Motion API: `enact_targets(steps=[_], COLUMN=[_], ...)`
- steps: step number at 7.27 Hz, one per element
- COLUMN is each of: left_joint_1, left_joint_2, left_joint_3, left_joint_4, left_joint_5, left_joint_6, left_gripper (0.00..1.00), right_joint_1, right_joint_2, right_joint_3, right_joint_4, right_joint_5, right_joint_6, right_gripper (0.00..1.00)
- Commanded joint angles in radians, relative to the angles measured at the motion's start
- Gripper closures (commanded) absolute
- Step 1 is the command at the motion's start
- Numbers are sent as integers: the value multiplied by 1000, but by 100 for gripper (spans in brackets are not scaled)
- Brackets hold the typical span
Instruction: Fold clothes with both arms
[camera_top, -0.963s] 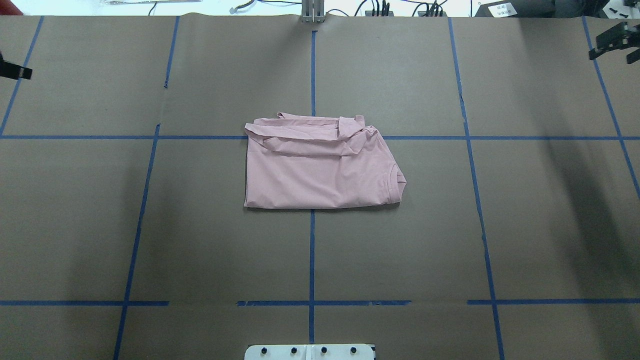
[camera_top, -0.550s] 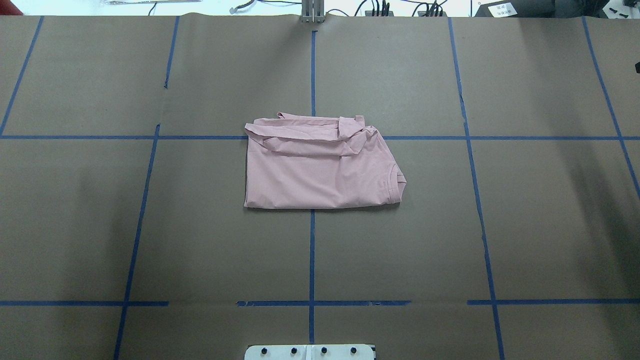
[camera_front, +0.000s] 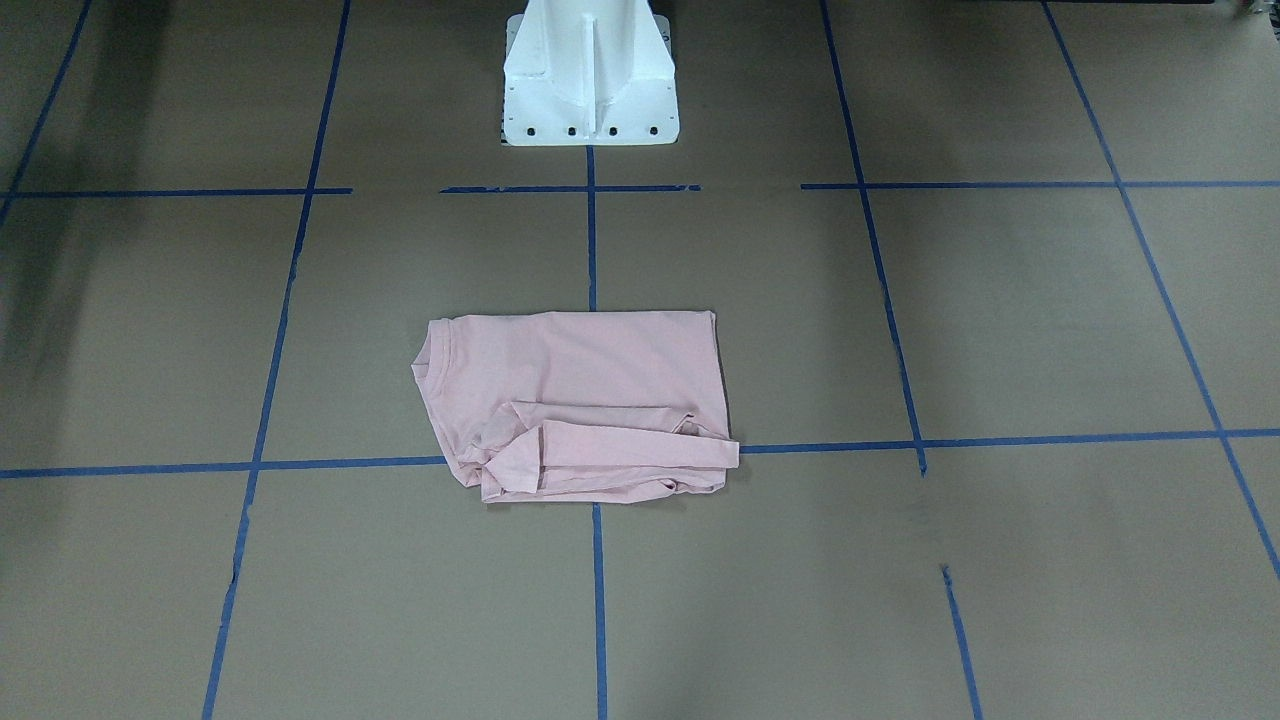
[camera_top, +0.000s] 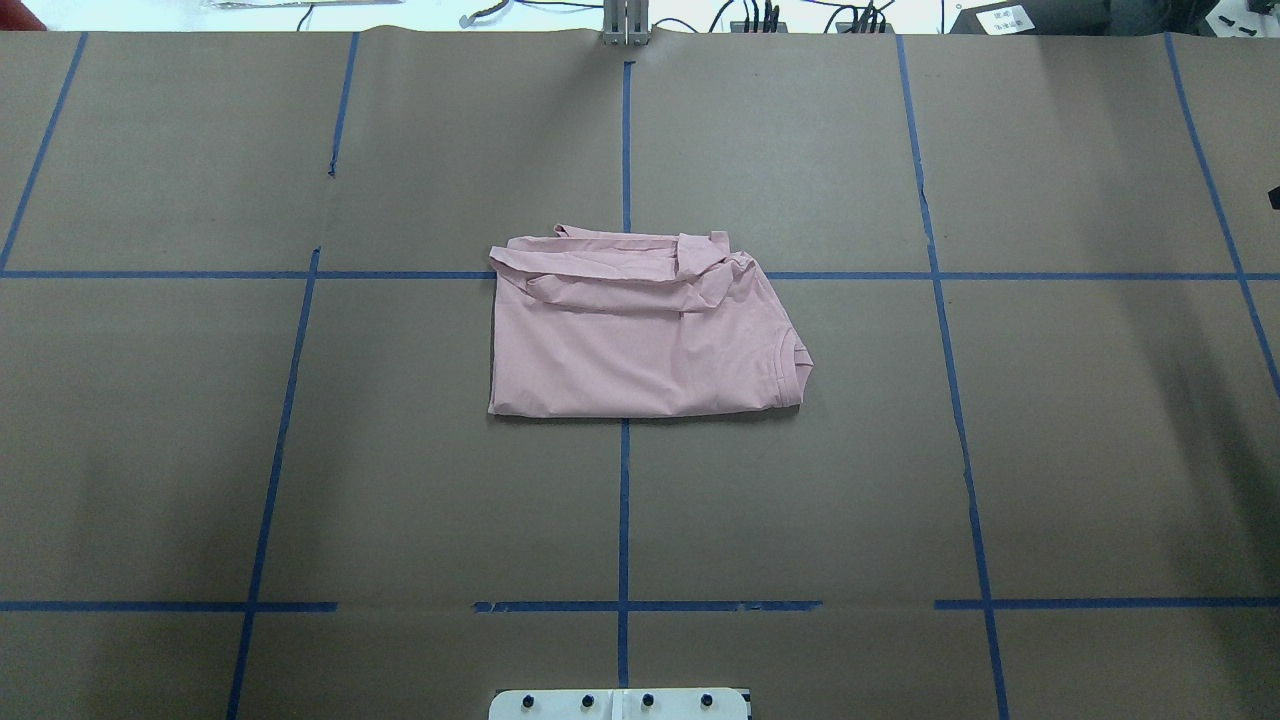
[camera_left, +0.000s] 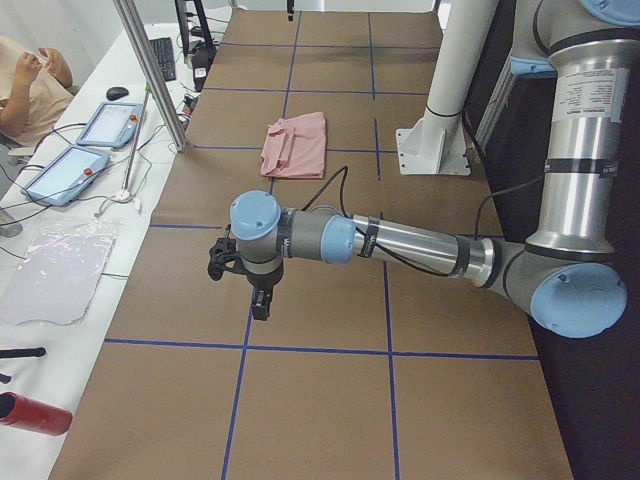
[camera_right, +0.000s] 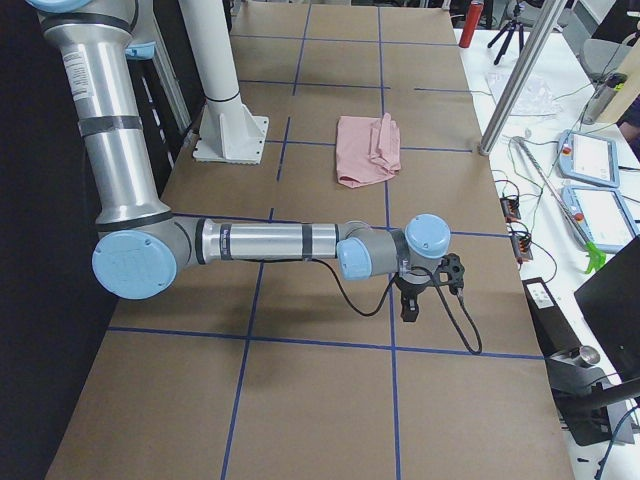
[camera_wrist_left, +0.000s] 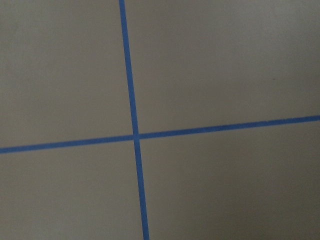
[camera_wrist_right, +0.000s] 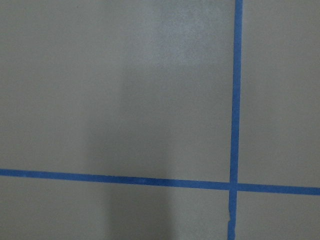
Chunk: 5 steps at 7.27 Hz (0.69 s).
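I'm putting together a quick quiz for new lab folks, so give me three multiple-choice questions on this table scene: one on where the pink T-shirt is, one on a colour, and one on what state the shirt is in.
1. Where does the pink T-shirt lie?
A. Over a crossing of tape lines at mid-table
B. On the white pedestal base
C. At a corner of the table

2. What colour are the tape lines on the table?
A. Red
B. Yellow
C. Blue

3. What state is the T-shirt in?
A. Spread flat with sleeves out
B. Folded into a compact bundle
C. Lifted by both arms

Answers:
1 A, it covers the spot where two lines meet at the centre.
2 C, every line is blue.
3 B, its layers are doubled over, and the left arm and right arm are well away from it.
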Motion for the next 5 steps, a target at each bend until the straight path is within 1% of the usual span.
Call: enact_targets(steps=[1,2,4,5], left_joint_1=[1,1,1,3], left_joint_2=[25,25,25,25], left_joint_3=[-13,-28,-33,25], left_joint_4=[-49,-66,-66,-78], left_joint_5=[-9,-21,-26,-23], left_joint_6=[-3,-3,6,15], left_gripper=[0,0,0,0], right_joint_1=[-5,-7,-8,-8], right_joint_2=[-46,-83,-115,-119], right_joint_3=[59,90,117,119], right_joint_4=[3,30,31,34], right_joint_5=[4,6,47,49], right_joint_6=[-55,-67,-55,-61], right_gripper=[0,0,0,0])
